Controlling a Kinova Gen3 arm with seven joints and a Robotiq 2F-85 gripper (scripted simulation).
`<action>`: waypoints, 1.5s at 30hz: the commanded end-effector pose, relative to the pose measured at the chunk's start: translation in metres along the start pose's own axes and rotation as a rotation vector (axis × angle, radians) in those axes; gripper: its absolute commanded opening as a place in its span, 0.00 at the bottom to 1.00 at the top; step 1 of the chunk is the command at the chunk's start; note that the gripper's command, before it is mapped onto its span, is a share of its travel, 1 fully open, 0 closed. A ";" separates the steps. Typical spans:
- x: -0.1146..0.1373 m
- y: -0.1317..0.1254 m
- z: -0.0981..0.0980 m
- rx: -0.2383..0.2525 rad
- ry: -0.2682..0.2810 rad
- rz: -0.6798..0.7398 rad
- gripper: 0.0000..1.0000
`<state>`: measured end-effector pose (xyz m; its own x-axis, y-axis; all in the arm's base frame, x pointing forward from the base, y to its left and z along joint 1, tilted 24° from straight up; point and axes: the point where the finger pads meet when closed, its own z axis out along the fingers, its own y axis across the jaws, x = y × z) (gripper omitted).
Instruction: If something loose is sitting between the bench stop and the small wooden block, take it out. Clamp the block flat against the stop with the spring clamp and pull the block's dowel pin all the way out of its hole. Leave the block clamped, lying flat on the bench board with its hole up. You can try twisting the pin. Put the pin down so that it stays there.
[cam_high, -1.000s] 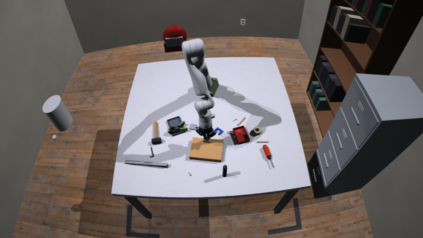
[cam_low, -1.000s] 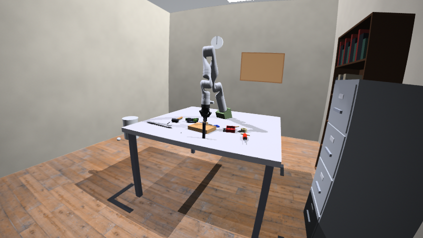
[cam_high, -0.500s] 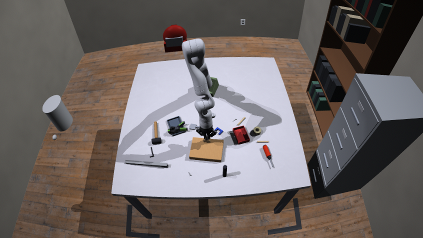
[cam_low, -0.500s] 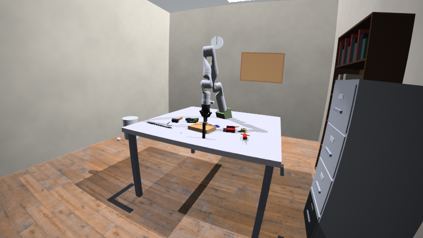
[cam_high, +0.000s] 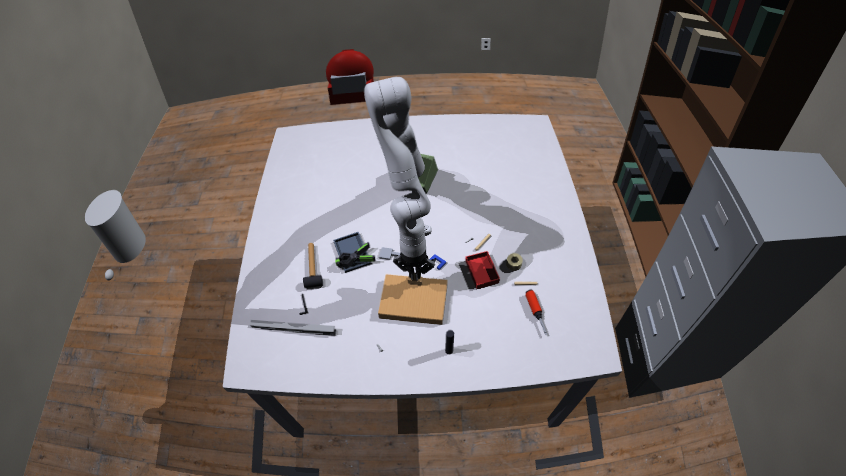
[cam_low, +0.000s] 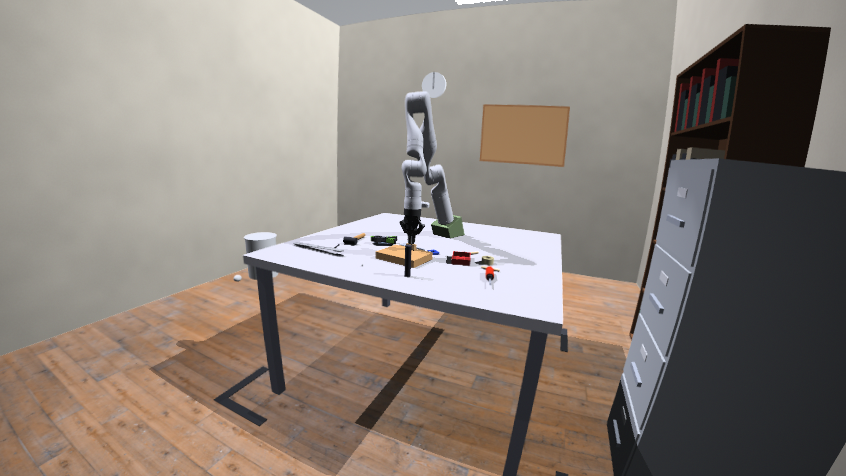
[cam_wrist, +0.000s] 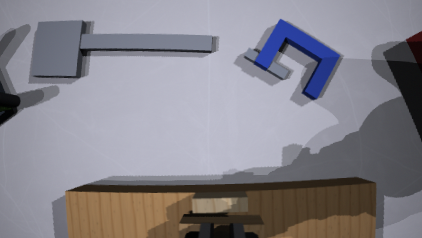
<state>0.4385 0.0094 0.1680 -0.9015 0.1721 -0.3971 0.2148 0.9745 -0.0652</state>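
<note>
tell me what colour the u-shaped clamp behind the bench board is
Blue, with a grey bar across its open end. The u-shaped clamp shows best in the wrist view.
</note>
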 end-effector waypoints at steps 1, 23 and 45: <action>0.000 0.001 0.000 -0.001 -0.001 -0.004 0.10; 0.003 0.005 0.000 -0.001 -0.001 -0.032 0.10; 0.004 0.007 0.000 -0.001 -0.001 -0.042 0.10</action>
<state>0.4359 0.0163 0.1659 -0.9096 0.1313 -0.3941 0.1770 0.9808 -0.0818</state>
